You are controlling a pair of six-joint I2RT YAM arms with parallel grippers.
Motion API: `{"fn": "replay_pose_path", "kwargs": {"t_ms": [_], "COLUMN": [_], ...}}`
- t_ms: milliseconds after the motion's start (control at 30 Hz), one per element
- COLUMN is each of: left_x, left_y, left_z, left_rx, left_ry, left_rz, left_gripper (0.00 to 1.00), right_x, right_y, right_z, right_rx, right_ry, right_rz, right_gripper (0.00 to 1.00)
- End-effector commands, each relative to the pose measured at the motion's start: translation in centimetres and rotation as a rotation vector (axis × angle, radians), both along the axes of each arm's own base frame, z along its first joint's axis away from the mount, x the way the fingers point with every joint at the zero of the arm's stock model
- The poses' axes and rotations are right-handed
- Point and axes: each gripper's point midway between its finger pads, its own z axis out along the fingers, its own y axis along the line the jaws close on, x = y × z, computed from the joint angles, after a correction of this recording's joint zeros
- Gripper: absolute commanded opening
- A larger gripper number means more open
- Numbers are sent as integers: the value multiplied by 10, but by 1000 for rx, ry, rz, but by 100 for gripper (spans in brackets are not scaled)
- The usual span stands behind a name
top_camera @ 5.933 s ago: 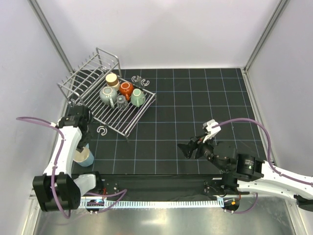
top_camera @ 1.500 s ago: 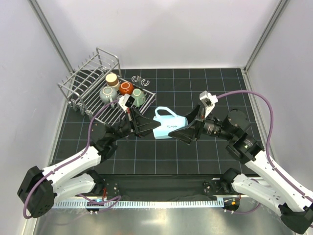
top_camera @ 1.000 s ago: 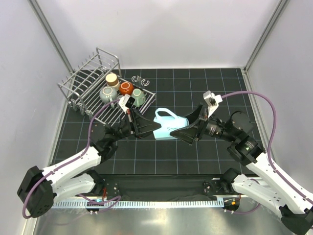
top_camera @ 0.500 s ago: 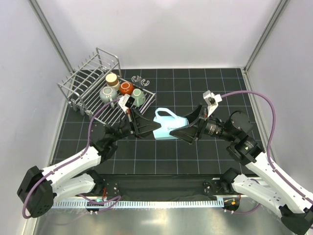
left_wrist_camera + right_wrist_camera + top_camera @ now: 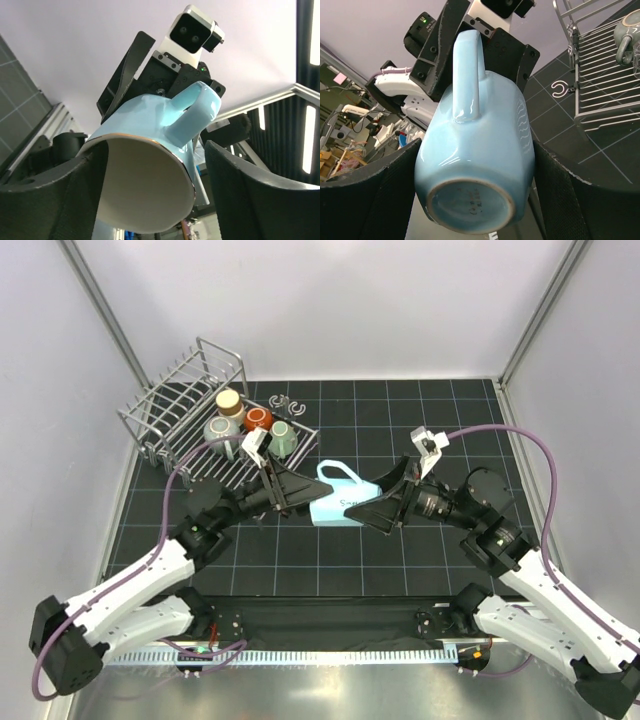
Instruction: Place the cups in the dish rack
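The right gripper (image 5: 375,508) is squeezed on the bottom end of the blue mug (image 5: 340,500). In its own view, both fingers press the mug's sides. The left gripper (image 5: 303,494) sits around the mug's open end, but it looks let go, because its own view shows a thin gap between one finger and the rim. The mug hangs in the air on its side, between the two arms. It is near the front corner of the rack (image 5: 170,405) but not in it.

What has just changed: the left arm has shifted a little, and the mug has stayed put. So I think the right arm alone holds the mug now, and the hand-over is nearly done. Other cups (image 5: 258,420) already sit in the rack. Next the left gripper should back away — then the right arm can carry the mug over to the rack.
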Motion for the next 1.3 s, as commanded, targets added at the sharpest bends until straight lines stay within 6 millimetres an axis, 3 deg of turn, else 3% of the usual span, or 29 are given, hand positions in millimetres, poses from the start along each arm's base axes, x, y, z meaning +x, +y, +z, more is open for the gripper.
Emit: {"fn": "replay_pose_path", "kwargs": {"t_ms": [0,67,100,233,267,300,433,633,800,833,900,933,967,1133,1267], "left_x": [10,8,13,12,10,9,15,15,19,18,17,18,16,14,11], "left_y": [6,12,16,33,40,47,77,94,135,140,152,157,163,185,193], "left_z": [-13,-17,-29,-39,-34,-45,-54,-48,-38,-37,-32,-31,-29,-21,-18], "left_rx": [131,163,208,291,292,351,435,470,516,530,574,589,614,609,618], "left_ry": [-36,-41,-29,-54,-76,-70,-88,-108,-140,-147,-169,-172,-177,-202,-226], "left_rz": [96,123,162,236,261,277,420,491,668,685,724,741,752,842,865], "left_gripper": [77,84,85,91,93,94,96,98,96,96,95,94,93,95,99], "right_x": [-13,-7,-4,9,15,19,31,43,61,70,83,93,95,132,156], "right_y": [-7,-3,-3,4,7,8,16,29,39,43,48,55,62,91,134], "right_z": [60,54,58,50,47,45,44,48,48,39,43,28,36,13,-5], "right_rx": [171,132,127,87,60,49,26,40,31,8,-8,-59,-63,-184,-310], "right_ry": [-113,-83,-85,-44,-27,-18,0,25,31,50,47,65,56,89,35], "right_rz": [18,9,-3,-32,-40,-53,-62,-45,-81,-98,-148,-165,-169,-286,-283], "right_gripper": [4,4,4,4,4,4,4,4,4,4,4,4,4,4,4]}}
